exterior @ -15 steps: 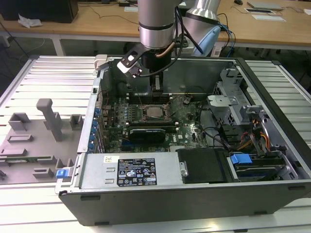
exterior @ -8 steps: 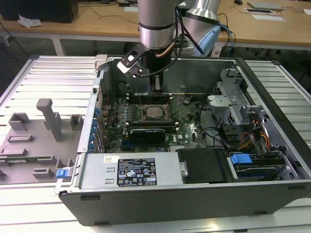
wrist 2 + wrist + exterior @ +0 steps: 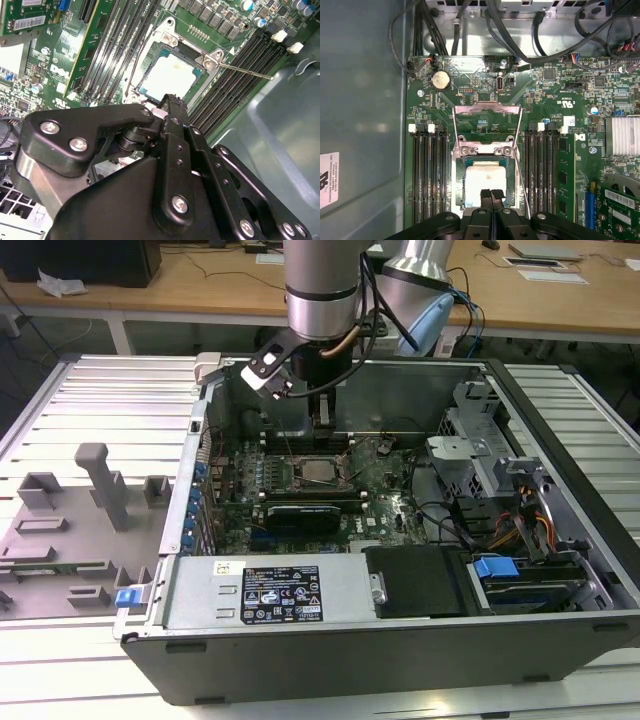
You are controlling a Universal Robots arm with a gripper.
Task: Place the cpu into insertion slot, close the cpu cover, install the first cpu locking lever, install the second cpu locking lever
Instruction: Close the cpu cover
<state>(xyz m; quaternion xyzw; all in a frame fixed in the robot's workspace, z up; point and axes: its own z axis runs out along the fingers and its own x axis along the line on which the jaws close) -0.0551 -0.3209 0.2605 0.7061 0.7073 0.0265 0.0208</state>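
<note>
The cpu (image 3: pixel 484 181) lies flat in the insertion slot (image 3: pixel 458 172), its pale metal top facing up; in the exterior view the cpu (image 3: pixel 320 471) sits mid-board. The cpu cover (image 3: pixel 487 109) is swung back off the slot, and green board shows through its window. Thin wire locking levers (image 3: pixel 521 190) (image 3: pixel 245 71) stand unlatched beside the slot. My gripper (image 3: pixel 491 193) (image 3: pixel 172 100) (image 3: pixel 325 423) hangs just above the cpu's edge, fingertips shut together with nothing between them.
Black memory slots (image 3: pixel 427 175) flank the socket on both sides. The metal case wall (image 3: pixel 360 100) rises close by, and cables (image 3: pixel 520 45) cross beyond the board. A black card (image 3: pixel 305 512), a power supply (image 3: pixel 270 590) and drive bays (image 3: pixel 520 540) fill the case.
</note>
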